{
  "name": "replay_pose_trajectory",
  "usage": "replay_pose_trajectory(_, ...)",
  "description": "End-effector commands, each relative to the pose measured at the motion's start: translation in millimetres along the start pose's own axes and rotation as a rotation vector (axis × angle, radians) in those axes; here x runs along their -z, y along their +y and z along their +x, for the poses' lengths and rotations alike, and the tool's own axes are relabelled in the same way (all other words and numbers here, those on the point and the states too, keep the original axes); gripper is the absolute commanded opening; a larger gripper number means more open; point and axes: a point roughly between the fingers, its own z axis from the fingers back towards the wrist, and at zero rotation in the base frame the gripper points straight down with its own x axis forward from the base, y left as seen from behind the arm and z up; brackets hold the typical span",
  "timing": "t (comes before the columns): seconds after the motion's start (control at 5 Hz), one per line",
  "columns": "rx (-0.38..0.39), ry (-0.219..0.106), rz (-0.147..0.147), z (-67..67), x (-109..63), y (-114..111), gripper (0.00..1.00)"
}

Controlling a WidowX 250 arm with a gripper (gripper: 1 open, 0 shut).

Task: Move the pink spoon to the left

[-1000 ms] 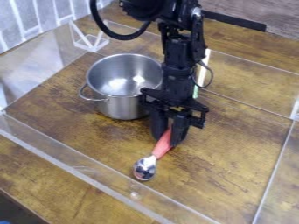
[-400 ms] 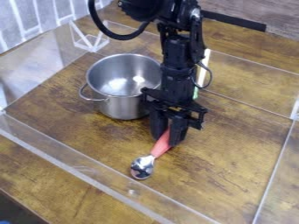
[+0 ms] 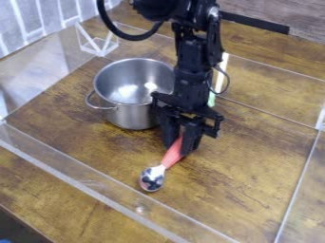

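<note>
Counting things up first: one pink spoon (image 3: 168,161), one steel pot (image 3: 131,92), one robot arm (image 3: 193,66) with a single gripper (image 3: 185,140), and a wooden table (image 3: 254,180) under it all. One clear plastic barrier (image 3: 76,176) runs along the near edge of the table, with more clear panels off to the left, though I can't count those properly because of the glare.

The spoon lies on the wood near the middle of the shot, just in front of and to the right of the pot. Its shiny metal bowl (image 3: 154,178) points toward the camera and sits close to the clear barrier, while the salmon-pink handle runs up and back under the gripper. The black gripper comes almost straight down onto the upper end of that handle, its fingers at a narrow spread on either side of the pink plastic, so it looks clamped on the handle. The bowl end looks like it's resting on the table, or nearly so; can't say for sure.

The pot stands upright just left of the arm, looks empty inside, with one side handle (image 3: 94,98) visible on its left. A bit of green (image 3: 221,80) peeks out behind the arm, too hidden to identify.

As for brands or labels: nothing readable anywhere, way too low-res.
</note>
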Motion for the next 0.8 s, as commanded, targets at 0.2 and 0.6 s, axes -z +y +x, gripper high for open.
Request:
replay_pose_trajectory(0.2,-0.037,-0.127,0.008,-4.9,-77.7,-14,0.0)
replay_pose_trajectory(0.6,-0.074,-0.202,0.047,-17.0,-135.6,-9,0.0)
